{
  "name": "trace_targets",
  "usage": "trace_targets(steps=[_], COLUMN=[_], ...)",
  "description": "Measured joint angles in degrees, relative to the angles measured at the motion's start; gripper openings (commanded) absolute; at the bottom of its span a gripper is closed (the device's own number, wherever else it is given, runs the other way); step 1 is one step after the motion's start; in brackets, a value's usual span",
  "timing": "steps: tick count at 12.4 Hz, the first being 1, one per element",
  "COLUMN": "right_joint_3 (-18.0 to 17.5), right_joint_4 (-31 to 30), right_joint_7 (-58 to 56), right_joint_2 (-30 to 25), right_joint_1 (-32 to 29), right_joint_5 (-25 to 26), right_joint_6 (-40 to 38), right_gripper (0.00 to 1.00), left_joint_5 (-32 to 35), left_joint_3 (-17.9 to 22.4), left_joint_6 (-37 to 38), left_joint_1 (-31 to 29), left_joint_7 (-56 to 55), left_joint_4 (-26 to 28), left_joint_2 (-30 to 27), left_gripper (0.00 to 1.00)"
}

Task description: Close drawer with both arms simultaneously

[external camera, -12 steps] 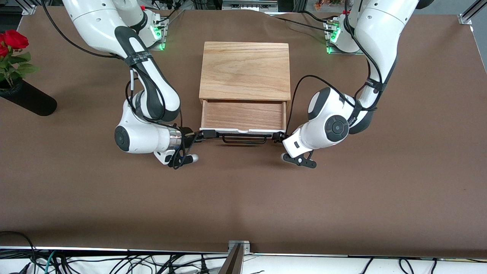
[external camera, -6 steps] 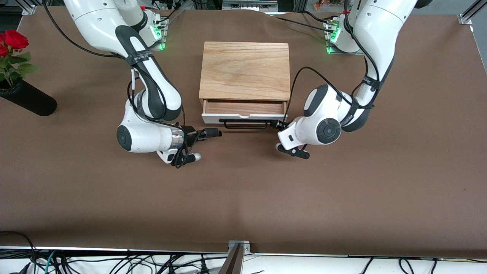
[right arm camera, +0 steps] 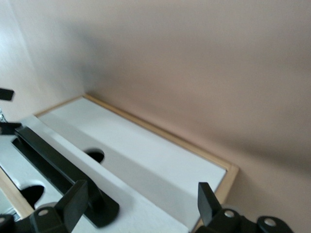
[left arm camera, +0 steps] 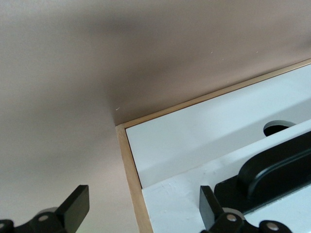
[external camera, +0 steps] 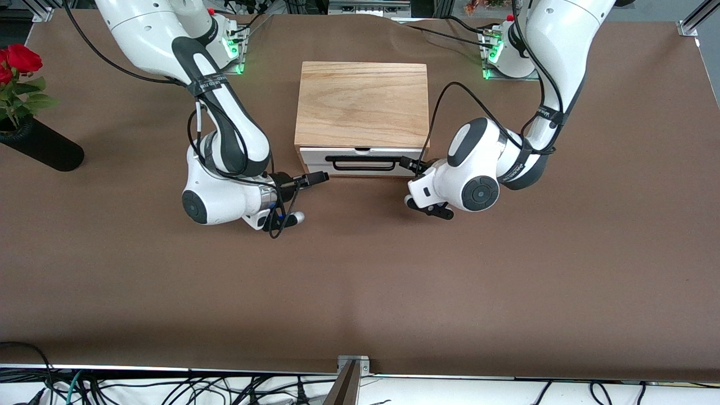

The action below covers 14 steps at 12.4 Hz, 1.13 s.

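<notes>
My left gripper point(external camera: 409, 164) and right gripper point(external camera: 318, 178), fingers apart, flank the nearly-shut drawer point(external camera: 363, 162) at 3 and 9; uneven pushing could skew it.

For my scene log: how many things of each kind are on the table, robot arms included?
Robot arms: 2 (left gripper, right gripper)
Oak cabinet with drawer: 1
Black vase of red roses: 1
Total: 4

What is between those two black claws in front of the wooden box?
In the front view, the drawer's white front panel with its black wire handle spans the gap between the right gripper and the left gripper.
</notes>
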<state>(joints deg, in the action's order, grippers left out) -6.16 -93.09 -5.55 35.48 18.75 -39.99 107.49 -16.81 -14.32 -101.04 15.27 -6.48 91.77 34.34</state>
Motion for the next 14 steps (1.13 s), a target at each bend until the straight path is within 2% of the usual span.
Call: trace_targets(steps=[3,5,11,14], right_joint_3=[0.0,0.1,0.3,0.4], right_joint_4=[-6.2,-8.3,-10.0,-9.1], right_joint_7=[-2.0,-2.0,-2.0,-2.9], right_joint_2=[-4.0,-5.6,-6.5,-6.5], right_joint_1=[0.0,0.0,-0.1,-0.3], right_joint_5=[0.0,-0.6,-1.9,-1.8], right_joint_6=[-2.2,-2.3,-1.1,-1.6], right_gripper=[1.00,1.00,1.00,1.00], left_joint_5=[0.0,0.0,-0.1,-0.1], left_joint_3=[0.0,0.0,0.0,1.2], left_joint_6=[0.7,1.4,1.6,1.6], left_joint_1=[0.0,0.0,-0.1,-0.8], left_joint_7=[0.0,0.0,0.0,0.0], left_joint_4=[0.0,0.0,-0.1,-3.2], left_joint_2=[0.0,0.0,-0.1,-0.6], left_gripper=[1.00,1.00,1.00,1.00])
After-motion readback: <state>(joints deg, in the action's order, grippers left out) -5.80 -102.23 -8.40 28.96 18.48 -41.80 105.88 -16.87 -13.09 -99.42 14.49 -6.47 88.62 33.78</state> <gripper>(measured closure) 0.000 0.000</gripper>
